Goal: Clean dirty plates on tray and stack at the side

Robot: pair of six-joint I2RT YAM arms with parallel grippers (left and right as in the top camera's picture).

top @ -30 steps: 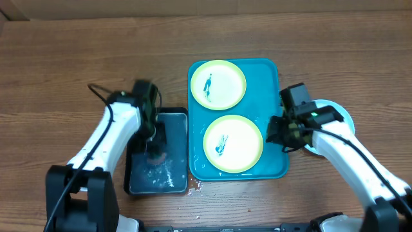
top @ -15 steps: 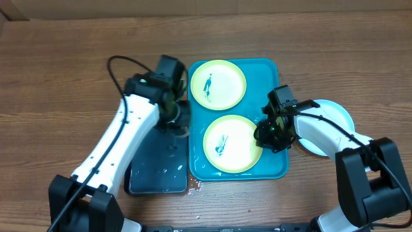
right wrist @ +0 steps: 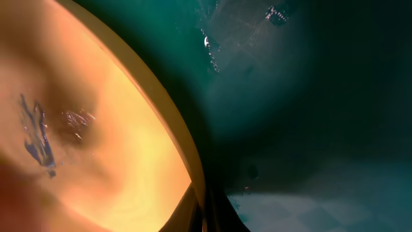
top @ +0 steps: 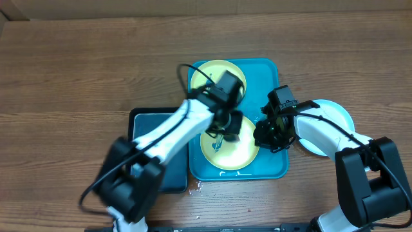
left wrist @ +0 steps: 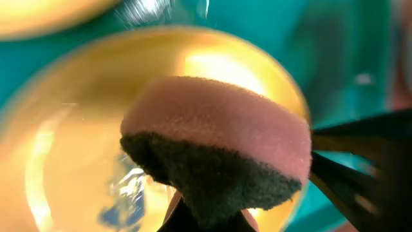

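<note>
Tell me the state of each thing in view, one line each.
near plate: on the tray, wet, blue smear on it.
far plate: on the tray, partly hidden by the left arm.
third plate: on the table, right of the tray.
tray: wet with water drops.
sponge: held in the left gripper over the near plate.
right gripper: at the near plate's right rim, grip unclear.

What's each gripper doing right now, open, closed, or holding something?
Left gripper: closed on the sponge, over the near plate.
Right gripper: appears closed on that plate's rim.
</note>
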